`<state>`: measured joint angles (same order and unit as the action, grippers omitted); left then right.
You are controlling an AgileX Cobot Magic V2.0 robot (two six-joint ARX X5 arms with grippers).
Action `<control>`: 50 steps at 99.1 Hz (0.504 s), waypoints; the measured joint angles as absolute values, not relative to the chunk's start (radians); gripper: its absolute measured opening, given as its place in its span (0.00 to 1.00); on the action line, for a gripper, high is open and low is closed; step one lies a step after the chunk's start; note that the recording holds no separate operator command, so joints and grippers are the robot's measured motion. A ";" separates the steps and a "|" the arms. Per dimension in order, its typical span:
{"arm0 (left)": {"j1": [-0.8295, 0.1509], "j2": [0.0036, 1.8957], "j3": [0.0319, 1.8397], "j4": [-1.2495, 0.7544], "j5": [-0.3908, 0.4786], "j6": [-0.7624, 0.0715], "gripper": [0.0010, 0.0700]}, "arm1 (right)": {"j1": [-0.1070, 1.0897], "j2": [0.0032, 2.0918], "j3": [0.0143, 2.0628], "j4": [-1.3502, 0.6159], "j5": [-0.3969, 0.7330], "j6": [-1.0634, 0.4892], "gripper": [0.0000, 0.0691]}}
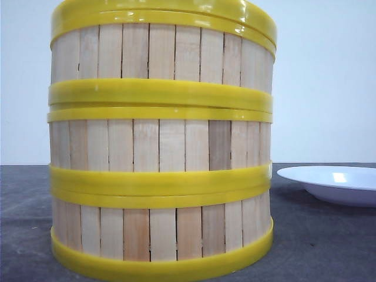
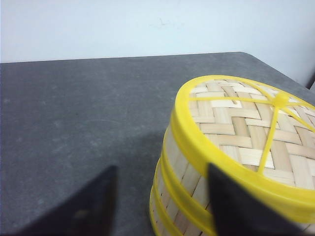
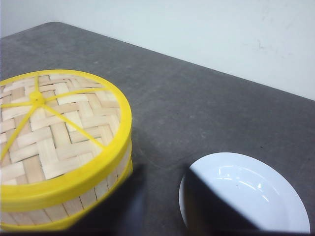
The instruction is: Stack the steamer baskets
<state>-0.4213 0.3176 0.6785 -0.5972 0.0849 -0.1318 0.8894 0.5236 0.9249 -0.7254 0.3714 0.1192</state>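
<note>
I see the steamer baskets (image 1: 160, 147) stacked beside the plate (image 1: 335, 183), both grippers (image 2: 160, 206) (image 3: 160, 201) released, so I'd lift clear gently.

Bright even light, glare on white plate (image 3: 256, 196), blurred pincers.

steamer baskets (image 1: 161, 147): top cut off | plate (image 1: 335, 183): right part cut off

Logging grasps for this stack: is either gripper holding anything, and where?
Nothing held: left gripper and right gripper are open beside the stacked steamer baskets.
</note>
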 joint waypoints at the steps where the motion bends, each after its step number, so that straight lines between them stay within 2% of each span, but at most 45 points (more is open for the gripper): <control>1: -0.421 0.318 0.678 -0.597 0.085 -0.132 0.10 | 0.889 0.524 0.925 -0.724 0.371 0.119 0.07; 12: -0.421 0.318 0.678 -0.597 0.085 -0.135 0.03 | 0.889 0.524 0.925 -0.720 0.371 0.120 0.02; 50: -0.421 0.318 0.678 -0.603 0.085 -0.135 0.03 | 0.889 0.524 0.925 -0.712 0.371 0.120 0.01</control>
